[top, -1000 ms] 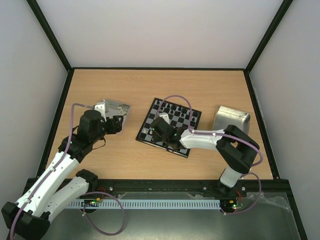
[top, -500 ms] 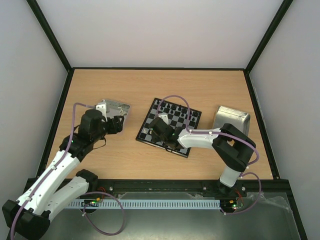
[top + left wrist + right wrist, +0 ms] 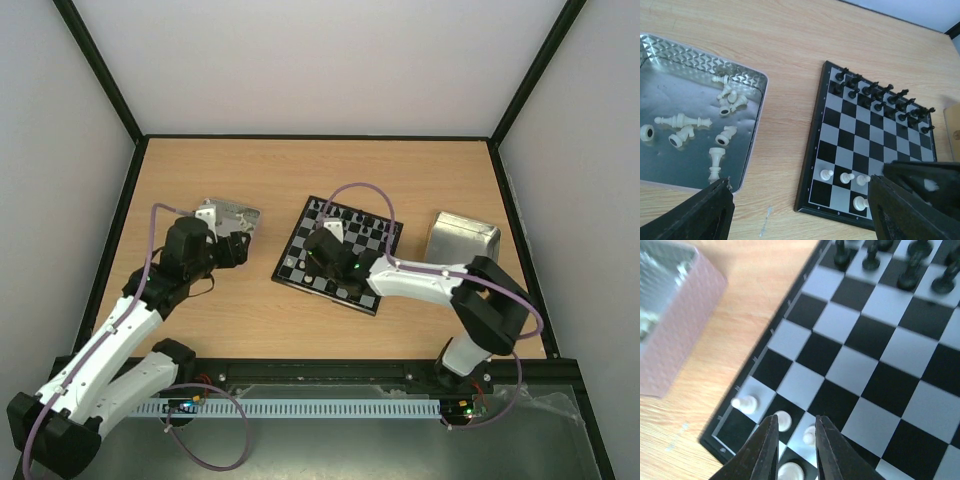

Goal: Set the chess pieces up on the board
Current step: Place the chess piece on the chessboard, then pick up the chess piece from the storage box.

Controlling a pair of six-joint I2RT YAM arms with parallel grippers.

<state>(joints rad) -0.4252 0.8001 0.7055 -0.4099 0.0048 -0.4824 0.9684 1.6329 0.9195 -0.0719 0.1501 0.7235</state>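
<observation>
Several cream chess pieces (image 3: 680,121) lie tipped in the metal tray (image 3: 759,100), likely light, slick, best pinched at the waist; left gripper (image 3: 800,185) spread wide, right gripper (image 3: 796,419) narrowly parted above pawns (image 3: 745,403) on the board (image 3: 865,365)

Board (image 3: 867,145) bears upright black pieces (image 3: 841,75), few white pieces (image 3: 826,174).

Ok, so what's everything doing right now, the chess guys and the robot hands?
board: flat, partly set up.
black pieces: standing in two rows on the board.
white pieces on the board: few, upright.
loose white pieces: lying in the metal tray.
left gripper: open, empty.
right gripper: slightly open, empty, above the board.
</observation>
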